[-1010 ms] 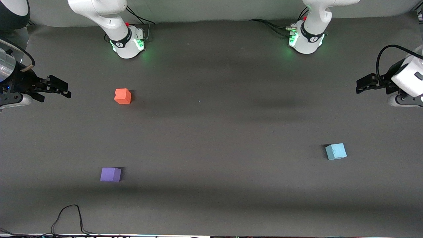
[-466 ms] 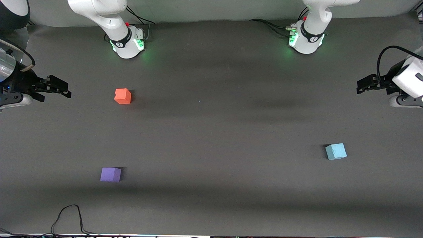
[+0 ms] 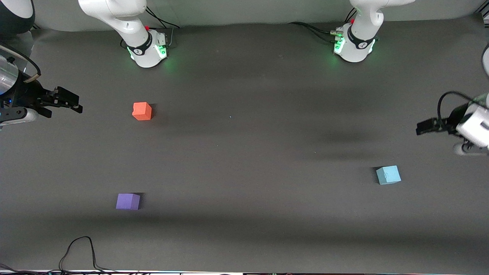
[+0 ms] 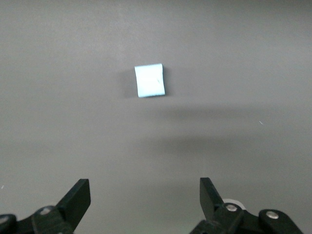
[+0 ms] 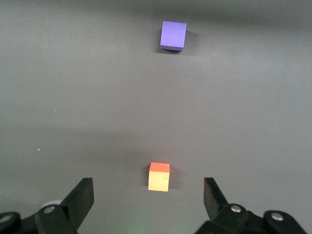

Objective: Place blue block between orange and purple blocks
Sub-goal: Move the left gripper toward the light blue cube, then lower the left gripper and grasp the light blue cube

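Sitting untouched on the dark bench (image 3: 244,152), the blue block (image 3: 388,175) is down at the left arm's end, nearer the front camera than the orange block (image 3: 142,111) and well apart from both targets. The left gripper (image 3: 424,126) hangs over bare bench near that block, not above it, with its fingers (image 4: 78,197) spread wide in its wrist view and the cube (image 4: 150,80) framed ahead of them, nothing pinched. At the right arm's end, the right gripper (image 3: 74,105) waits, fingers (image 5: 82,197) spread too, holding nothing. The orange block lies farther from the front camera, the purple block (image 3: 128,201) nearer, with an open gap of bench between them. By my reading nothing is done yet: the grasp, the carry across the bench and the set-down in that gap all remain.
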`<state>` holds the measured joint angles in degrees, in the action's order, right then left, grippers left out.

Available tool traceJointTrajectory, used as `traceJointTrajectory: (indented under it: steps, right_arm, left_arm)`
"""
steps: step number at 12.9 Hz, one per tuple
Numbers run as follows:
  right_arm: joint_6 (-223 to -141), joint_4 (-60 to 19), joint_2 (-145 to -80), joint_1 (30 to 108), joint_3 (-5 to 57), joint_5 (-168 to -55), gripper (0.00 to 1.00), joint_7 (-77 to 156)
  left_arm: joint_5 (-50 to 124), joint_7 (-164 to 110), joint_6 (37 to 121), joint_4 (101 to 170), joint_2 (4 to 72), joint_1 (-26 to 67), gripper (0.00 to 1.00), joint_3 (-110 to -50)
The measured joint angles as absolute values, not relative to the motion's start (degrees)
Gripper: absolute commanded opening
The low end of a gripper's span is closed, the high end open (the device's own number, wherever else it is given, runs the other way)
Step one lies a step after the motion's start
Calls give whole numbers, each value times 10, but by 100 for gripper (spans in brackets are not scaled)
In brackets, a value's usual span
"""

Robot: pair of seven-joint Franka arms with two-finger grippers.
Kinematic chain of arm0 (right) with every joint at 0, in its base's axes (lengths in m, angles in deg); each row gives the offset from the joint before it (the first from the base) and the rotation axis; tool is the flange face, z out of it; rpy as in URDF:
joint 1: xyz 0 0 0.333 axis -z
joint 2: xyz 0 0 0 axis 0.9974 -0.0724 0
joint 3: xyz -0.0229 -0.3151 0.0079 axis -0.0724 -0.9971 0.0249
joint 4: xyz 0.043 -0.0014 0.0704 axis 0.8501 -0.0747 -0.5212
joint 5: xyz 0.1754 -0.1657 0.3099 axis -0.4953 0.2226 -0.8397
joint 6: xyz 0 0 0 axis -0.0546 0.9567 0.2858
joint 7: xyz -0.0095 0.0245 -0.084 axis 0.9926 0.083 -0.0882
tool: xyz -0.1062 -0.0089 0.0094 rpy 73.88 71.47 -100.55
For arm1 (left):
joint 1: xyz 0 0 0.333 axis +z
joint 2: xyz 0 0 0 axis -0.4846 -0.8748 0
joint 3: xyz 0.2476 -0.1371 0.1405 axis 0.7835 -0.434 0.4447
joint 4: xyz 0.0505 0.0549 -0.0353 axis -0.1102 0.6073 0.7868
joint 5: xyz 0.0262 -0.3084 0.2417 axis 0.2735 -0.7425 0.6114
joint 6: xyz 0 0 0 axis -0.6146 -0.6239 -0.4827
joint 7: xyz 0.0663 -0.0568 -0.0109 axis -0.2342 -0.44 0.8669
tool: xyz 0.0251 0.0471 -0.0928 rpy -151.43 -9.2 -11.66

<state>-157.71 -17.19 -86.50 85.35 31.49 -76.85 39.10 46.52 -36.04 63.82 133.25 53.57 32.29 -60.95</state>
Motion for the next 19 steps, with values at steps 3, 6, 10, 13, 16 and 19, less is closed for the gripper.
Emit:
traceJointTrajectory:
  steps: [3,6,10,13,16,19]
  right_arm:
    - [-1577,-172,-865,854,315,-769,100,391]
    - [-1577,-172,-865,853,315,-769,100,391]
    - [-1577,-172,-866,853,316,-769,100,391]
    - [-1577,-172,-866,853,316,-769,100,391]
    - [-1577,-172,-866,853,316,-769,100,391]
    - [-1577,-172,-866,853,316,-769,100,391]
  left_arm:
    - [465,-361,743,1369,481,324,100,-610]
    - [466,-361,854,1422,444,324,100,-611]
    - [466,-361,961,1451,385,324,100,-611]
    - [466,-361,1014,1451,340,324,100,-612]
    - [466,-361,1047,1450,311,324,90,-613]
    - [466,-360,1048,1449,305,324,39,-613]
